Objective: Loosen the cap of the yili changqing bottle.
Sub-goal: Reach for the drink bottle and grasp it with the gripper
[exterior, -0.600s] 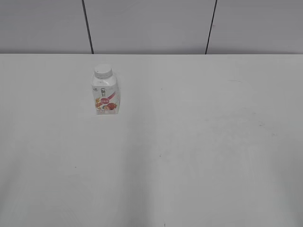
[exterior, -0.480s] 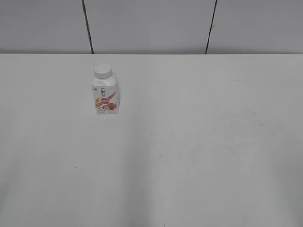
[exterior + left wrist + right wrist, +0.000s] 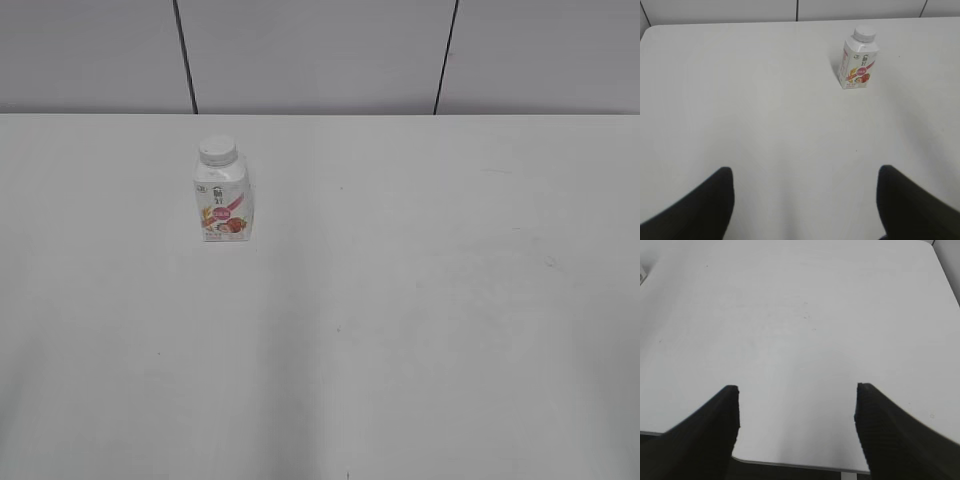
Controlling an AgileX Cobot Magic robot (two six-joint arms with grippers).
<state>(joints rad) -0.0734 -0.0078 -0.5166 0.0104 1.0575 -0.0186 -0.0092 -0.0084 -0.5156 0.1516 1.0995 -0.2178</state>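
Bottle (image 3: 224,200) stands upright on the white table (image 3: 420,300), in the far left part of the exterior view, a little short of the back edge where the table meets a grey panelled wall (image 3: 320,55). Its cap (image 3: 217,151) sits on the neck, white and round, level with nothing touching it. The label shows pink-red fruit on the lower front face, with a small dark mark above it. From the left wrist view the bottle (image 3: 858,60) appears up and to the right of centre, well apart from the left gripper (image 3: 805,200), and its cap (image 3: 864,33) is seen slightly from above. That gripper's two dark fingers (image 3: 705,210) rise from the bottom corners of the view, spread wide with only bare table between them, holding nothing. The right gripper (image 3: 797,410) is likewise spread wide and holds nothing, its fingers (image 3: 715,430) dark and ridged on the inner faces, hanging over the near table edge, where a dark strip of floor shows below. In the right wrist view a sliver of something white sits at the top left corner, too cropped to tell what it is. Neither arm appears in the exterior view. Faint specks and scuffs mark the tabletop toward the right.
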